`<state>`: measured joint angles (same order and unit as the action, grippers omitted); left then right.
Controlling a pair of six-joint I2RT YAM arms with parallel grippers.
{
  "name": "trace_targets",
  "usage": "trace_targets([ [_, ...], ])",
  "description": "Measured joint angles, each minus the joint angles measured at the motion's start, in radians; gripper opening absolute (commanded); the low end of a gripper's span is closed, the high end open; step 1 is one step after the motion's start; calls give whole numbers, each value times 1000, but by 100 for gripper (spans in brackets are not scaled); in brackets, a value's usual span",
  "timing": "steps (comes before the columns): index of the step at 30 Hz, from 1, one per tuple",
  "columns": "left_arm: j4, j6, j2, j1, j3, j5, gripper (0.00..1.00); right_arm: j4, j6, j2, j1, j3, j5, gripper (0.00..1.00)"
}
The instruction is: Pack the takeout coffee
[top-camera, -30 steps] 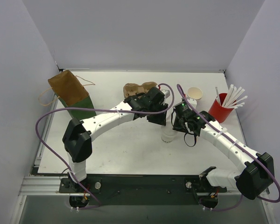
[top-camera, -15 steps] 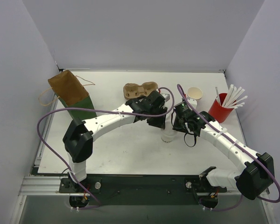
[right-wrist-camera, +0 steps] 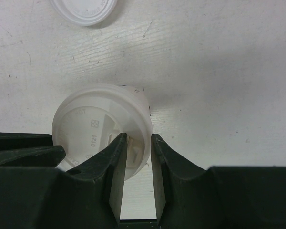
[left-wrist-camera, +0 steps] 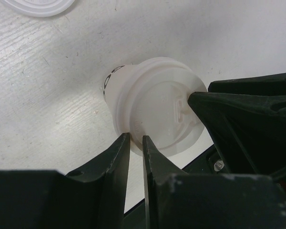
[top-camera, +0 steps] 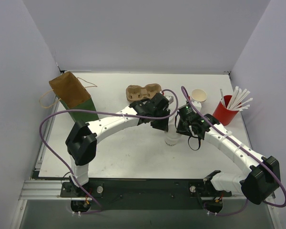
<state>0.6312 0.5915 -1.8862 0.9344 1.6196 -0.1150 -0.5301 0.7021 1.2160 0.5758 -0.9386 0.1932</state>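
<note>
Two cups — one open cup, one lidded cup, its rim pinched by left pincer and right pincer, nearly closed.

The lid is smooth white plastic with a soft shine. The cup under it is dull white paper. The bench is white and rough, with scratches and lines like painted wood. The left fingers and right fingers are dull black plastic. The cup carrier is rough brown pulp. The bag is brown paper.
</note>
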Motion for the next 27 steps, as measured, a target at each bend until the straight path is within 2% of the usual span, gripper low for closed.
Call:
trace_targets([
  [7,-13,4,-5,0,-6,18,19,10,4,-3,0,13,-10,23],
  [27,-94,18,11,4,-63,55,18,46,12,-20,-5,45,-19,22],
])
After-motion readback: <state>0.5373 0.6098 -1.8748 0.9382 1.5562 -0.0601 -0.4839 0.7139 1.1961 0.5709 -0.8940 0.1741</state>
